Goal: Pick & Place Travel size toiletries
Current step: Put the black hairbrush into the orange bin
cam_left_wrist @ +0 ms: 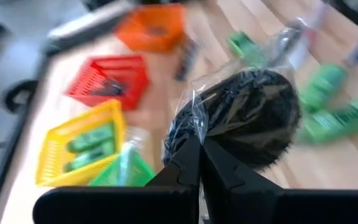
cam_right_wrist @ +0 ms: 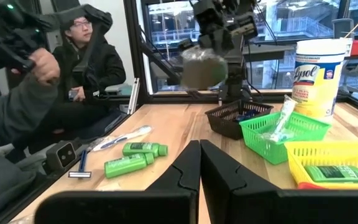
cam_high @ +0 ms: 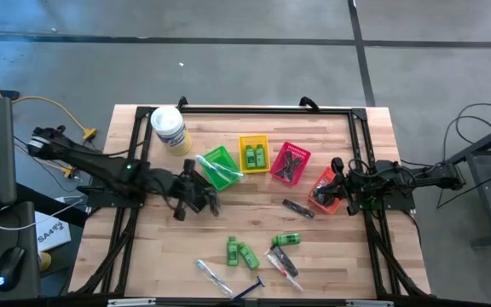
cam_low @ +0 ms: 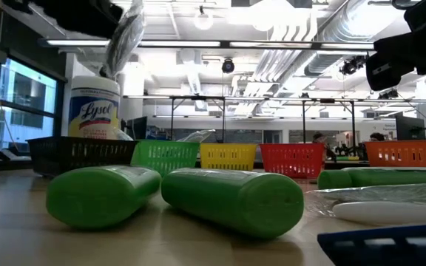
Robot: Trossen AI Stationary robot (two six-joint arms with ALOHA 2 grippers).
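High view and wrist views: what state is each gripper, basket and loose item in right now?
Left gripper: shut on the wrapped dark bundle, lifted.
Right gripper: shut, empty.
Yellow basket: holds two green bottles.
Green basket: holds a clear tube.
Wipes tub: upright.
Loose green bottles: lying flat.

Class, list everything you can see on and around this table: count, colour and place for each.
Lysol tub: one, white and yellow, table corner.
baskets: five, black, green, yellow, red, orange, in a row.
green bottles: three loose on the open table, two in the yellow basket.
slim clear packs: two loose, one in the green basket.
razor: one, blue, table edge.
comb: one, black, beside the orange basket.
coiled bundle: one, dark, clear-wrapped, held.
people: at least two, one in a dark jacket, one with a grey sleeve, beyond the table.
left gripper: jaws shut on the bundle.
right gripper: jaws shut, empty.
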